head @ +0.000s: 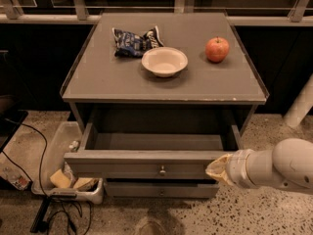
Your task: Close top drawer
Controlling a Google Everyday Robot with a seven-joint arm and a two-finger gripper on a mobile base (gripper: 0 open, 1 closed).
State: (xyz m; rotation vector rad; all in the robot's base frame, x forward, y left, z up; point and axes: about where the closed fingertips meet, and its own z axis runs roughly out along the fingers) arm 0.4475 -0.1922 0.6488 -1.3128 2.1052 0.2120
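Gripper (219,169), pale and yellowish at the end of the white arm (279,168), is low at the right of the view, its tip against the right end of the top drawer's front panel. Whether it is clenched or released cannot be told from this angle; it grasps nothing that can be seen.

The top drawer (122,165) stands pulled well out of the grey cabinet, its flat front toward the camera with the small round knob (162,170) at the middle, left of the gripper and apart from it. Just under it shows the front of a lower drawer (161,190), set further back.

On the cabinet top (112,82) lie three things. A white bowl (164,61) sits near the middle. A crumpled dark blue snack bag (134,41) lies behind and to the left of it, just beside the bowl's rim. A red apple (217,49) stands toward the back right corner, apart from the bowl.

On the speckled floor, close by the cabinet's left side and beside the drawer's left front corner, is a clear plastic bin (58,146) with some yellowish blocks (61,178) in its near end. Dark cables (46,212) trail over the floor in front of and left of the bin. A white post (301,104) leans at the far right edge, behind the arm. Nothing lies between the drawer front and the cabinet's opening.
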